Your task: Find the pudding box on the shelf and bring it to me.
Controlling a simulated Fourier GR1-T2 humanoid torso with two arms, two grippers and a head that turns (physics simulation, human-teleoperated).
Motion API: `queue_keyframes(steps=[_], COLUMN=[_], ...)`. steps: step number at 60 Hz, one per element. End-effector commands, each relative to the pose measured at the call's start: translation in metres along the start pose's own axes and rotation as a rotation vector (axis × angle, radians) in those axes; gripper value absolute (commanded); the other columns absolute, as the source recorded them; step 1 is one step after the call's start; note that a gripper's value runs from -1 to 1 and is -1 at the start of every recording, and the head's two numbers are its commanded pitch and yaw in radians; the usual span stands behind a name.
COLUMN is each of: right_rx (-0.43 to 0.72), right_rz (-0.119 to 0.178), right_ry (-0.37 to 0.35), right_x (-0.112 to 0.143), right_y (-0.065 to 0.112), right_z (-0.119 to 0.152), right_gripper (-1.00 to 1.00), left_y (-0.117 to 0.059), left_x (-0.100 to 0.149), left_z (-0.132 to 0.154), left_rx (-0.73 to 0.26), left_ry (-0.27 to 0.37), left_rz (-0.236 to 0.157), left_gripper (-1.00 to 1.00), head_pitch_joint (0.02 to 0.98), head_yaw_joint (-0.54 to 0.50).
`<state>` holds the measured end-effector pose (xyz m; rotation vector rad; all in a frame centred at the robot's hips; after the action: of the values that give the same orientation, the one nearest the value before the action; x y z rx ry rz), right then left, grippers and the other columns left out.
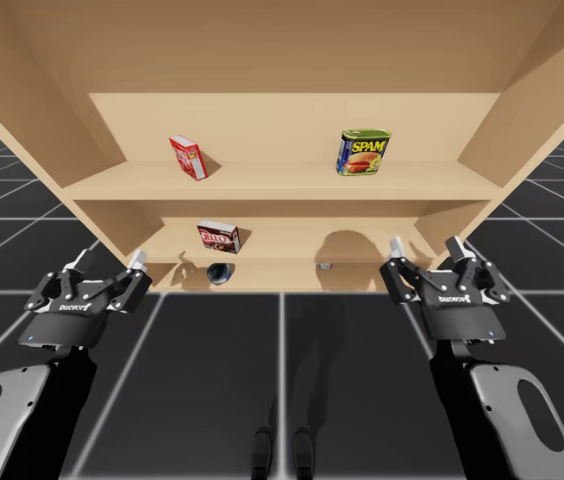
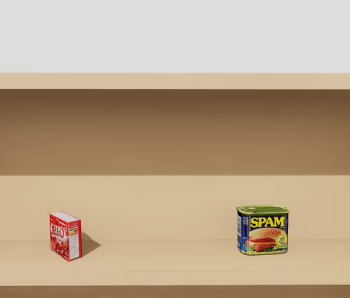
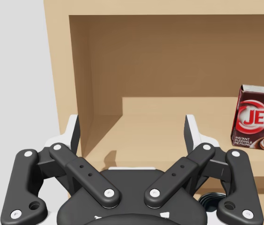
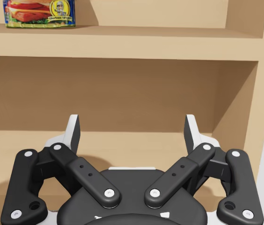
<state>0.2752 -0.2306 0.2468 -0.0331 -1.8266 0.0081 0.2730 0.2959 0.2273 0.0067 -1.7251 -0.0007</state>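
A dark red box with a brown pudding picture (image 1: 218, 237) stands on the lower shelf board (image 1: 302, 240), left of the middle. In the left wrist view this box (image 3: 260, 124) is ahead of my left gripper (image 3: 133, 136) and off to its right side. My left gripper (image 1: 112, 262) hangs open and holds nothing, in front of the shelf's lower left corner. My right gripper (image 1: 424, 247) is open too, in front of the lower right part. Ahead of the right gripper (image 4: 133, 136) lies a bare stretch of the lower board.
On the upper board (image 1: 282, 182) stand a bright red box (image 1: 189, 157) (image 2: 66, 235) at the left and a blue and yellow can (image 1: 363, 152) (image 2: 262, 230) (image 4: 39, 13) at the right. A dark round object (image 1: 217, 272) (image 3: 211, 201) lies under the lower board. Side walls close the shelf.
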Motion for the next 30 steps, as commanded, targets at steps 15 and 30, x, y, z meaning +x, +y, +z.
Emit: queue_keyframes(steps=[15,30], right_rx=[-0.035,-0.015], right_rz=[-0.042,-0.034], right_ry=[0.039,0.048], right_x=[0.0015,0.0005], right_y=[-0.0040,-0.0060], right_z=[-0.0025,-0.0025], right_gripper=[-1.00,-1.00], left_y=[0.0008,0.0009], left_x=[-0.0006,-0.0011], left_z=[0.0002,-0.0001], left_rx=[0.005,0.004], left_ry=[0.003,0.004], left_rz=[-0.006,-0.011], left_gripper=[-1.00,-1.00], head_pitch_joint=[0.104,0.283], head_yaw_joint=[-0.02,0.01])
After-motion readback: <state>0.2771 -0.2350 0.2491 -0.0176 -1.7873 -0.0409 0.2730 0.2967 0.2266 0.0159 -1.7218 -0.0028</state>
